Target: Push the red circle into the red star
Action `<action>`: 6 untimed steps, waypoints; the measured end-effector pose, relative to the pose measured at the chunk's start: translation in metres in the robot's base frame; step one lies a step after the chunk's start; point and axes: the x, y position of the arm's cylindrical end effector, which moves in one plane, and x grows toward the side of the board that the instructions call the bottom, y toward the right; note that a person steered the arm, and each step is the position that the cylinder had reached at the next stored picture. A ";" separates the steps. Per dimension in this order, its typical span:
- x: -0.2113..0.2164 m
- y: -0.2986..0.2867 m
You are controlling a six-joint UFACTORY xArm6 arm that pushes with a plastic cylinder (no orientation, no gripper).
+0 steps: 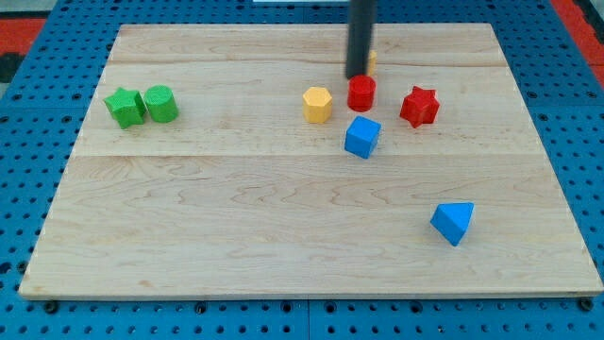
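The red circle stands on the wooden board near the view's top centre. The red star lies to its right with a small gap between them. My tip is at the lower end of the dark rod, just above and slightly left of the red circle, close to or touching its upper-left edge.
A yellow hexagon lies left of the red circle. A blue cube lies just below it. A blue triangle is at lower right. A green star and green circle touch at far left. A yellow block shows partly behind the rod.
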 end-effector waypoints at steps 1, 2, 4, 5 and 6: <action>0.006 -0.005; 0.006 -0.056; 0.047 -0.014; 0.047 0.026; 0.047 0.037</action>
